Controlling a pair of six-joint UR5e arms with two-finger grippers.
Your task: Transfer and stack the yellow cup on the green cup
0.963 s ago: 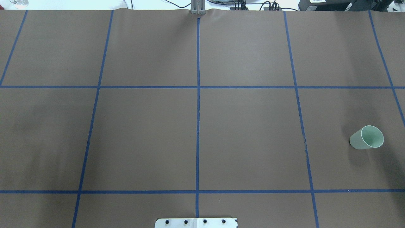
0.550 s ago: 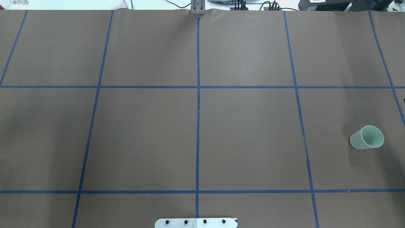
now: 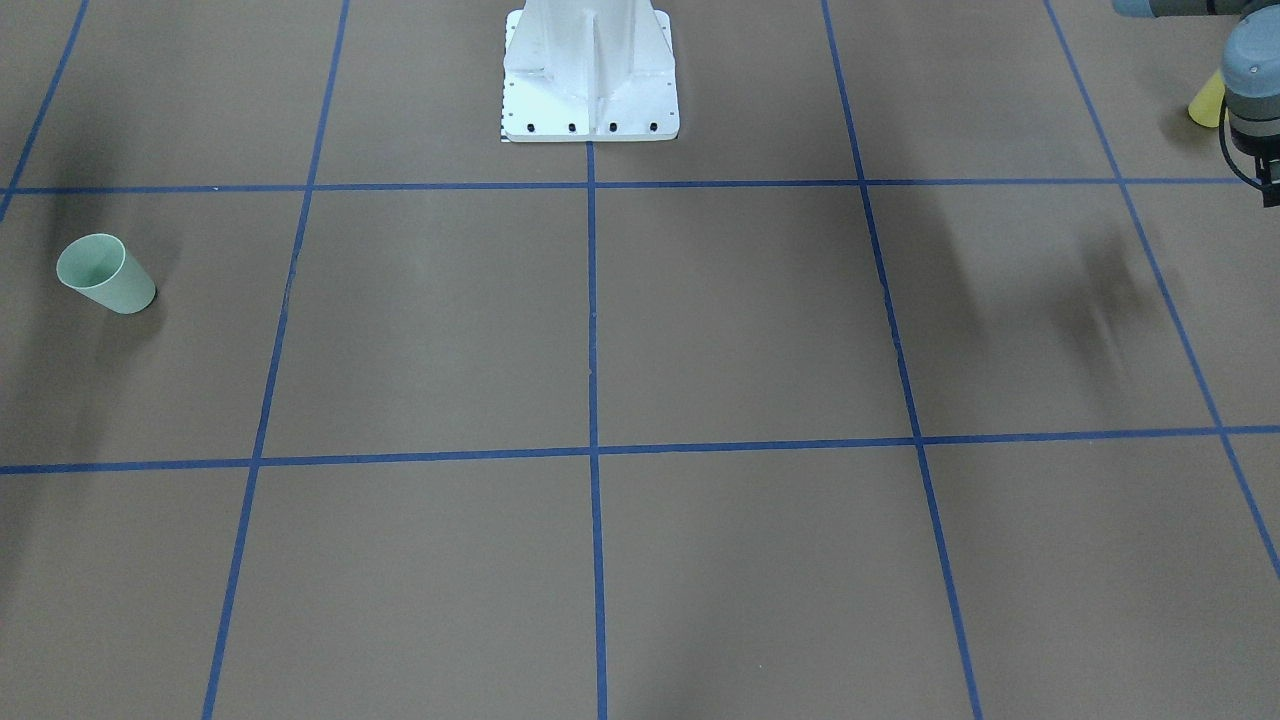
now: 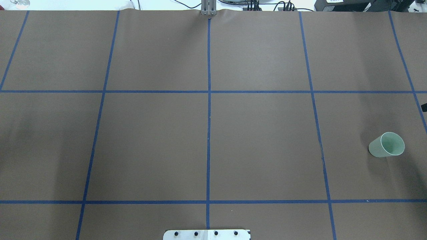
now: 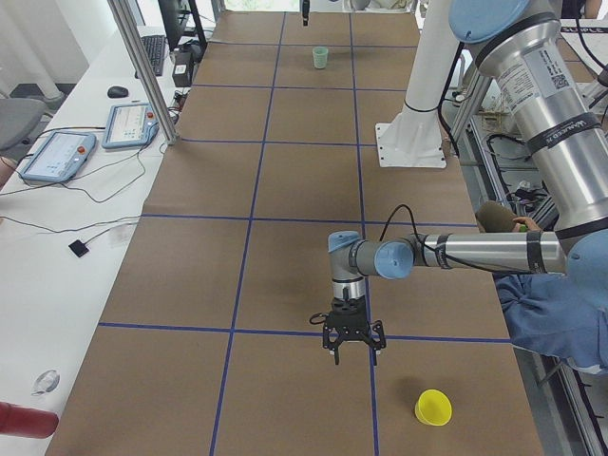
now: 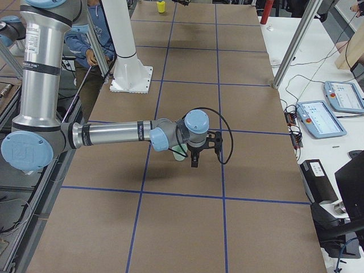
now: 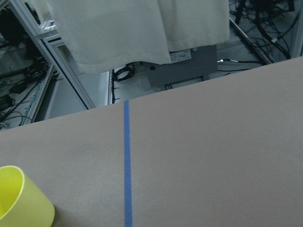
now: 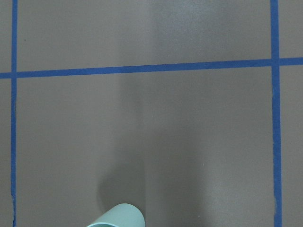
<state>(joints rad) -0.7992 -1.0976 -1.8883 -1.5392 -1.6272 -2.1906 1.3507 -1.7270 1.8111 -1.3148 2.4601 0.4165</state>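
The yellow cup (image 5: pixel 433 407) stands upright near the table's end on my left; it also shows in the front-facing view (image 3: pixel 1207 100) and the left wrist view (image 7: pixel 19 203). My left gripper (image 5: pixel 352 355) hangs above the table a short way from it and apart from it; it is open. The green cup (image 4: pixel 387 145) stands upright on the right side, also in the front-facing view (image 3: pixel 105 272). My right gripper (image 6: pixel 206 157) hovers close beside the green cup (image 6: pixel 180 152); it is open.
The brown table cover carries a blue tape grid. The white robot base plate (image 3: pixel 590 110) stands at the middle of the near edge. Tablets and cables lie on the white bench (image 5: pixel 66 152) beyond the far edge. A seated person (image 5: pixel 556 313) is beside the robot.
A dark sliver of the right arm has come further in at the overhead view's right edge. The shadow on the left of the table has shifted. The green cup has not moved.
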